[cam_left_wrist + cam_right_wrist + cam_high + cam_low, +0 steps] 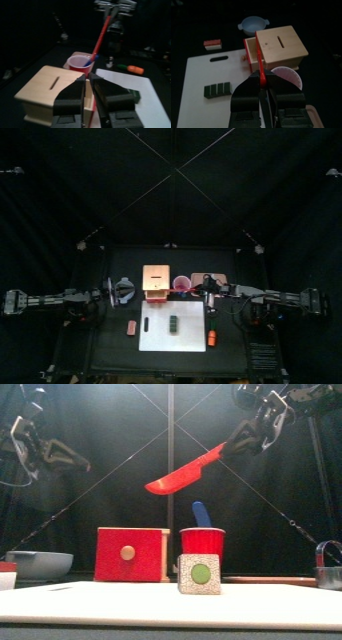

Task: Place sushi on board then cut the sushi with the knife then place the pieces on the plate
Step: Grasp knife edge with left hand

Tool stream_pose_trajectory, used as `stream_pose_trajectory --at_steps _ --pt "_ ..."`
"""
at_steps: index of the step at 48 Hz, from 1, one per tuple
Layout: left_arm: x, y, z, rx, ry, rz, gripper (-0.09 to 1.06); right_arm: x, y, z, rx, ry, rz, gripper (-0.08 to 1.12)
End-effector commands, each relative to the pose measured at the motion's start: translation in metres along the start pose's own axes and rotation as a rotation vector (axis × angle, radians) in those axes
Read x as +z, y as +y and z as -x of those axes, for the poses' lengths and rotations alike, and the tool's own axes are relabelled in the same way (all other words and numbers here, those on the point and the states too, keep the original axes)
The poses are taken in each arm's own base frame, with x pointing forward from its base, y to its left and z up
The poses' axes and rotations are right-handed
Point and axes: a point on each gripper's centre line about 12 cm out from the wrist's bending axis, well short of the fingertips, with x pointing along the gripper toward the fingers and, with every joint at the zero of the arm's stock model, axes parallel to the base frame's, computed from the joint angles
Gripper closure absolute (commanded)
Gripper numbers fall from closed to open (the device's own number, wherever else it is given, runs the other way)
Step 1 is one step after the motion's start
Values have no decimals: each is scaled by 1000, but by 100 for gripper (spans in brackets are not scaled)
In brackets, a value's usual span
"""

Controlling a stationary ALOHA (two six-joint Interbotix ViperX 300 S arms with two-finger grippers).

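Red knife [187, 472] held high above the table, clamped tight in the right gripper [251, 432] and clear of the cup [202, 542]. The cup stands at the board's 12 o'clock with the blue knife [201, 512] in it. Sushi [171, 322] lies whole near the middle of the board [154, 340], where a blade can come straight down. Left gripper [87, 87], jaws pressed close on nothing, hangs at 10 o'clock by the box [156, 280] — probably to give the cutting arm room. Plate [202, 278], at 1 o'clock, shows no pieces.
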Motion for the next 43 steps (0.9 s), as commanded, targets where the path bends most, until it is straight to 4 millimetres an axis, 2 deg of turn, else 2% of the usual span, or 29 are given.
stream_pose_trajectory --at_steps 1,7,13,22,34,43 --pt "15 -20 -13 -86 -21 8 24 4 8 -4 28 -81 -30 77" --pt "9 -32 -30 -126 20 14 9 -4 20 -14 61 -138 -29 77" --pt "1 -35 -50 -123 45 -2 2 -5 30 -19 89 -166 -30 77" --pt "-13 -38 -70 -123 85 -14 2 -6 34 -23 100 -158 -47 78" --pt "-8 -45 -95 -144 49 -38 3 -7 35 -26 100 -151 -46 78" --pt "-22 -50 -113 -163 90 -61 5 -7 34 -27 98 -151 -48 78"
